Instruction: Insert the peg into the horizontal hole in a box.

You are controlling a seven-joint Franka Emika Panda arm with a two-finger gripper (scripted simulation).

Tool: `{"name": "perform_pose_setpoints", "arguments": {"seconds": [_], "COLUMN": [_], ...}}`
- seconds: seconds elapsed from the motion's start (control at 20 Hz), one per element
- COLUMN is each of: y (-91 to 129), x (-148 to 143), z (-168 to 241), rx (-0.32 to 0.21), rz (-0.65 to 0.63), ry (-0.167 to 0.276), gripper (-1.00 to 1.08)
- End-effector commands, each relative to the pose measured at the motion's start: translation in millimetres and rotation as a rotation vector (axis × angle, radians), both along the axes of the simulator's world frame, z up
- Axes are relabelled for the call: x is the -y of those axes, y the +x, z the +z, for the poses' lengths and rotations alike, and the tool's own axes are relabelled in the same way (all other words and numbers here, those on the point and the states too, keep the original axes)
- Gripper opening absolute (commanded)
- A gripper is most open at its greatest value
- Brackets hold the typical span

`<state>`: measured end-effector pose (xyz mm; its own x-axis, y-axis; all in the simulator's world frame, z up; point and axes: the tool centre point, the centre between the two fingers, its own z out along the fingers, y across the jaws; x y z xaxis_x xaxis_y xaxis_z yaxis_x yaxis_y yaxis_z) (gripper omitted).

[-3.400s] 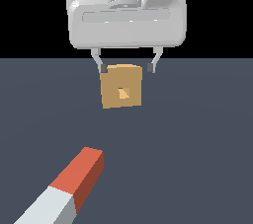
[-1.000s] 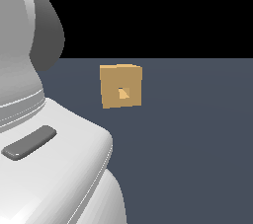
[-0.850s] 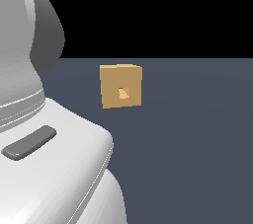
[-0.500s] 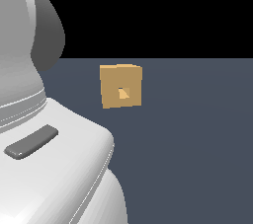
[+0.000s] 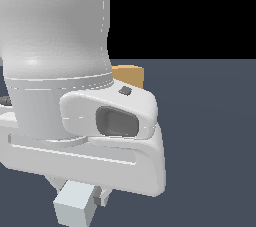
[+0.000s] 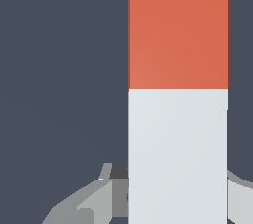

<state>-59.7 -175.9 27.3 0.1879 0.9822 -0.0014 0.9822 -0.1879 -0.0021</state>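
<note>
Exterior view: the glossy white robot arm (image 5: 55,46) is filling most of the frame from about the 9 o'clock side, its wrist housing lying low over the dark slate-blue floor (image 5: 210,136). Only a top corner of the small tan-orange cube-like box (image 5: 131,75) is showing, just above the housing at roughly 12 o'clock of the frame's centre; the arm is hiding the box's face, so the hole cannot be seen. At about 7 o'clock, below the housing, the pale grey end of the long square-section peg (image 5: 73,210) is sticking out toward the camera.

Wrist view: the peg (image 6: 178,119) is running straight away from the camera, its pale grey half near the wrist and its red-orange half farther out. The grey two-finger gripper (image 6: 178,188) is sitting astride the pale half: one finger (image 6: 96,196) is showing against one side of the bar and the edge of the other finger (image 6: 241,188) against the opposite side. Both are appearing to touch the bar, so the jaws are clamping the pale grey half of the peg.

The peg is lying close to the floor, well apart from the box.
</note>
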Motion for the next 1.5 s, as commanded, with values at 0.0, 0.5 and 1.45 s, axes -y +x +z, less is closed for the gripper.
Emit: {"name": "perform_pose_setpoints", "arguments": {"seconds": [0.0, 0.5, 1.45], "y": [18.2, 73.9, 82.9], "x": [-30.2, -174.8, -222.0], "z": [5.6, 25.6, 31.3], "rx": [0.002, 0.002, 0.001], "rz": [0.060, 0.328, 0.417], "ry": [-0.001, 0.000, 0.001], "gripper": [-1.00, -1.00, -1.00]}}
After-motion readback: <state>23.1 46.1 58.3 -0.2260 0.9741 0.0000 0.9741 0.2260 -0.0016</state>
